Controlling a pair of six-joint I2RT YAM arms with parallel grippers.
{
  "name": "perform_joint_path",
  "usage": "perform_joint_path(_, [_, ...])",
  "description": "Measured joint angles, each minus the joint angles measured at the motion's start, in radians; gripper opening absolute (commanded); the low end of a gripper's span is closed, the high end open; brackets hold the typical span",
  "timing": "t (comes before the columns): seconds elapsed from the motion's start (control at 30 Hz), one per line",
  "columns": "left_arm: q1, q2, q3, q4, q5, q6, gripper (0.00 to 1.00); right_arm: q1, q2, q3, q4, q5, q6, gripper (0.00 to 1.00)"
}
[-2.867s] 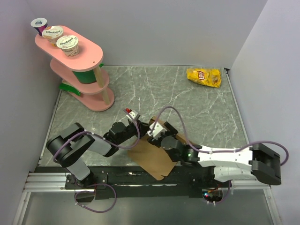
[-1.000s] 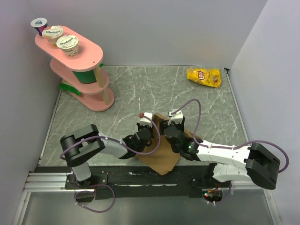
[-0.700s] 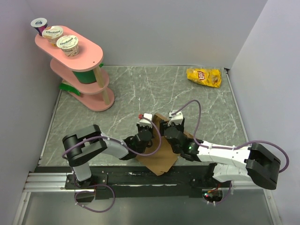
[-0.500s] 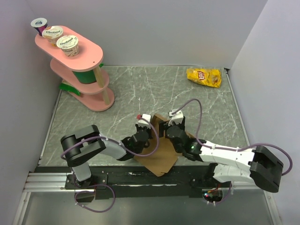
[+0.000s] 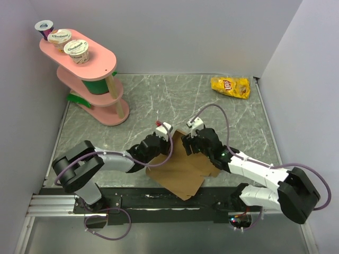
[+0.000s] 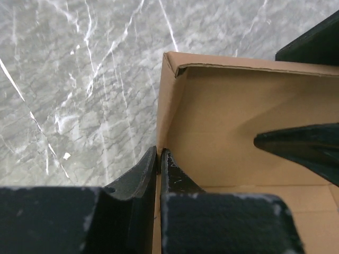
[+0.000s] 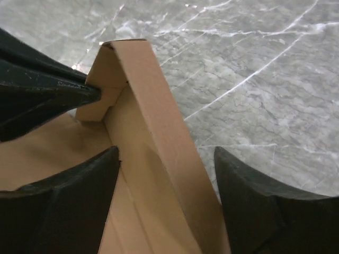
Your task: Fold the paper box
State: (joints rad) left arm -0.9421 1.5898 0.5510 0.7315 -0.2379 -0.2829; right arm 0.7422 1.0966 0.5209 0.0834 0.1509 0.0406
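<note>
Plain pale walls (image 5: 185, 32) close in a grey marble-veined table (image 5: 159, 100) on three sides under even light. A pink tiered shelf (image 5: 100, 57) stands at the far left, three yogurt cups (image 5: 76, 48) on its top tier. Far right of the shelf lies a yellow chip bag (image 5: 230, 87); nearer than the shelf, a metal rail (image 5: 53, 203) edges the table.

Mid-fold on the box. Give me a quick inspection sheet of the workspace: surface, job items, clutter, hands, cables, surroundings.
Surface: grey veined marble table.
Job's things: paper box, brown cardboard, partly folded, two walls raised at its far corner.
Clutter: yellow chip bag in the far right corner; pink shelf far left, three yogurt cups on its top tier.
Hands: left hand shut on one raised wall; right hand open, straddling the adjoining wall.
Cables: purple cables arch off both wrists; none seen snagged.
Surroundings: plain walls on three sides.
</note>
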Motion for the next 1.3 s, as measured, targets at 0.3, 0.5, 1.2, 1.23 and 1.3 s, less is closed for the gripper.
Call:
perform_joint_path(0.3, [0.085,0.01,0.236,-0.473,0.161,0.032,0.01,-0.011,0.124,0.074,-0.107,-0.05,0.06,0.56])
perform_joint_path(0.5, [0.091,0.067,0.34,-0.647,0.206,0.063,0.01,-0.012,0.195,0.056,-0.129,-0.091,0.166,0.59])
perform_joint_path(1.2, [0.092,0.185,0.426,-0.802,0.257,0.095,0.05,-0.01,0.228,-0.007,-0.052,-0.128,0.251,0.57])
perform_joint_path(1.23, [0.092,0.19,0.435,-0.812,0.256,0.095,0.04,-0.01,0.229,-0.008,-0.049,-0.123,0.254,0.54])
perform_joint_path(1.3, [0.092,0.197,0.451,-0.834,0.252,0.095,0.01,-0.01,0.229,-0.011,-0.045,-0.113,0.259,0.54])
